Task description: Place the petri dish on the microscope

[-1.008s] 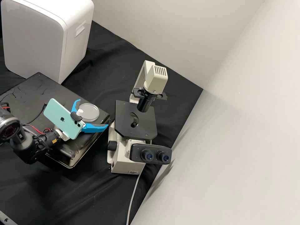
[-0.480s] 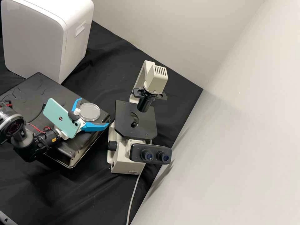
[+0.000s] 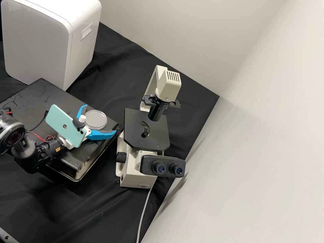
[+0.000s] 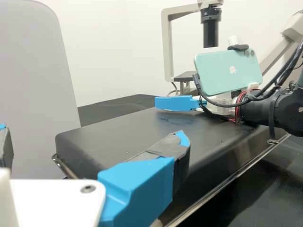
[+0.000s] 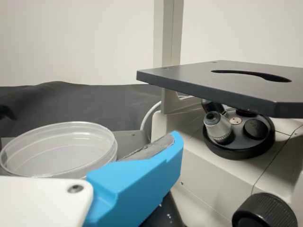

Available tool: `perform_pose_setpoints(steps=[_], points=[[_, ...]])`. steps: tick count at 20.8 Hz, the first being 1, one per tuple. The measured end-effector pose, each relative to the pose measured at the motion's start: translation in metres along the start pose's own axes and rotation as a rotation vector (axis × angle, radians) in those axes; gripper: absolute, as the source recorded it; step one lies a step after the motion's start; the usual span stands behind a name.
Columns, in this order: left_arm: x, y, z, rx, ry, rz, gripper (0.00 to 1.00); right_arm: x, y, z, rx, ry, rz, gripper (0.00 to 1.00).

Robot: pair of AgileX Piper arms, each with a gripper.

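The right hand [image 3: 100, 119] is hovering low over the black tray [image 3: 40, 98] with its blue fingers [image 3: 101, 135] spread. The petri dish [image 3: 95, 119] is sitting flat on the tray right between them, though I cannot tell whether a pad is touching its rim. Being round, the dish is offering no long axis to line up with, so a pinch across it from any side should be working. Just beyond the dish, ahead and to the right of the hand and standing higher than the rim, the black stage [image 5: 218, 85] of the microscope [image 3: 131, 168] is lying level, its slot [image 5: 251, 75] facing up under the lens tube [image 3: 156, 111]. The carry is looking like a rise first, then a push forward and to the right. The left hand [image 4: 92, 137], also spread and holding nothing, is sitting well behind at the tray's other end, so the right one is much the nearer.
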Motion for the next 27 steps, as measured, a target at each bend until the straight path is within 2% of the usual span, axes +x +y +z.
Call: perform_pose_setpoints(steps=[3, 20, 21, 27], points=[[0.0003, 0.0003, -0.0016, 0.000, 0.009, 0.002, 1.00, 0.0003, -0.0037, -0.0033, -0.001, 0.008, -0.015, 1.00], [-0.0007, -0.0002, 0.0024, -0.001, -0.014, -0.001, 1.00, -0.0003, -0.0079, -0.0073, -0.002, 0.022, -0.030, 1.00], [-0.0008, -0.0002, 0.0028, -0.001, -0.017, -0.002, 1.00, -0.0003, -0.0079, -0.0073, -0.002, 0.022, -0.030, 0.00], [-0.0010, -0.0004, 0.0032, -0.004, -0.016, -0.003, 1.00, -0.0003, -0.0079, -0.0073, -0.002, 0.022, -0.030, 0.00]])
